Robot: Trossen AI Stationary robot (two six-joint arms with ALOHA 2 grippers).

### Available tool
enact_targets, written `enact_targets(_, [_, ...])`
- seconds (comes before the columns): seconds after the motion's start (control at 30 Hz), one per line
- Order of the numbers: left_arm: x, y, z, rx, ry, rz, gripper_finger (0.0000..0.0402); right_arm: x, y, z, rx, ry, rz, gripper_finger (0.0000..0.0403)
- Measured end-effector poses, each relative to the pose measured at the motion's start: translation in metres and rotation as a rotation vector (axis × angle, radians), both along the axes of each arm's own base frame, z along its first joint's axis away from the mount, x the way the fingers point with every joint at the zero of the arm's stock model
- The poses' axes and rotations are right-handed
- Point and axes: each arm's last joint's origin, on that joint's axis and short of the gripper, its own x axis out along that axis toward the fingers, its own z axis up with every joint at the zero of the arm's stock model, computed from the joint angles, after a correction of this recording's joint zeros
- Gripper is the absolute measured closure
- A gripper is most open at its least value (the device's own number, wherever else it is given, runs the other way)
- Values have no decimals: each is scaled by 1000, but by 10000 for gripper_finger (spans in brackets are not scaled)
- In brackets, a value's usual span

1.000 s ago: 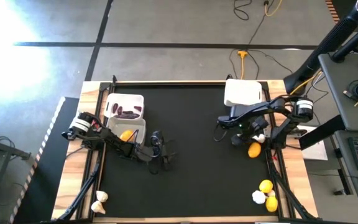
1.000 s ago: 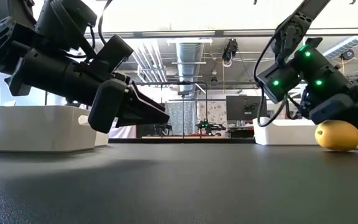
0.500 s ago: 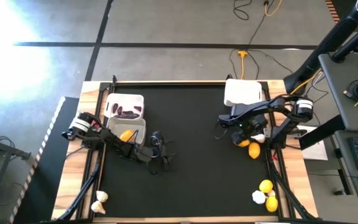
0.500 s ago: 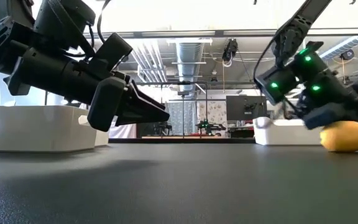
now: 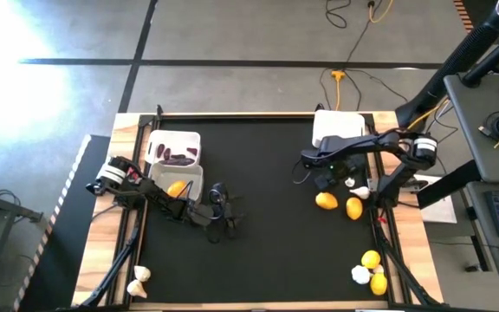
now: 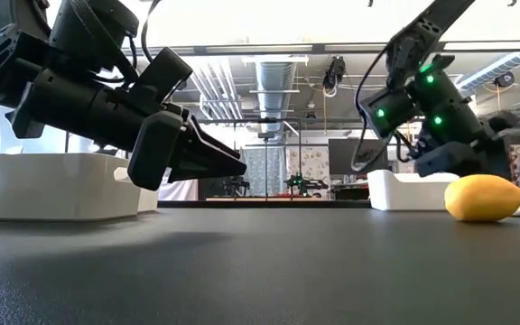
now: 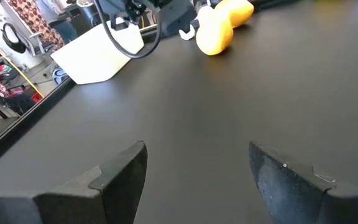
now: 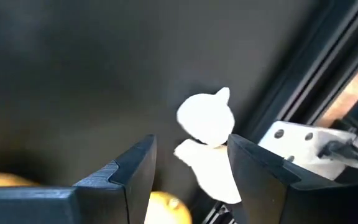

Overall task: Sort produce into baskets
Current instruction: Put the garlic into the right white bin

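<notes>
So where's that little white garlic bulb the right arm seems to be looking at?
In the high view the garlic bulb lies at the table's right edge, just beside the right gripper, with two lemons close by.

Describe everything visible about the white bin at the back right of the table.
The white bin sits at the table's back right edge, near the right arm's hand. It looks like smooth white plastic, shallow and rectangular with rounded corners. From above, no produce shows in it, though the right arm crosses over its front edge and hides part of it. In the low view it stands flat on the dark mat, its low wall facing the camera, behind a lemon. Whether the arm touches it cannot be told.
</notes>
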Motion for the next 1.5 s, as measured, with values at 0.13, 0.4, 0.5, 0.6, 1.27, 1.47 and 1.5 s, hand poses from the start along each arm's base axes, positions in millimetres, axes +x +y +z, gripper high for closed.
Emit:
enact_targets(0.13, [0, -1, 0, -1, 0, -2, 139, -11, -9, -6, 3, 26, -56, 211])
enact_targets(0.4, [0, -1, 0, -1, 0, -2, 139, -18, -20, -14, 27, -23, -80, 211])
enact_targets(0.5, [0, -1, 0, -2, 0, -1, 139, -22, -20, -17, 40, -11, -93, 211])
enact_targets(0.6, [0, -1, 0, -2, 0, -1, 139, -26, -18, -21, 48, 3, -95, 211])
enact_targets(1.27, [0, -1, 0, -1, 0, -1, 139, -5, -25, -6, 28, -133, -65, 315])
enact_targets(1.47, [0, -1, 0, 2, 2, -2, 139, 28, -45, 62, -148, -317, 63, 305])
enact_targets(1.5, [0, -1, 0, 2, 2, -2, 139, 32, -49, 74, -224, -326, 87, 304])
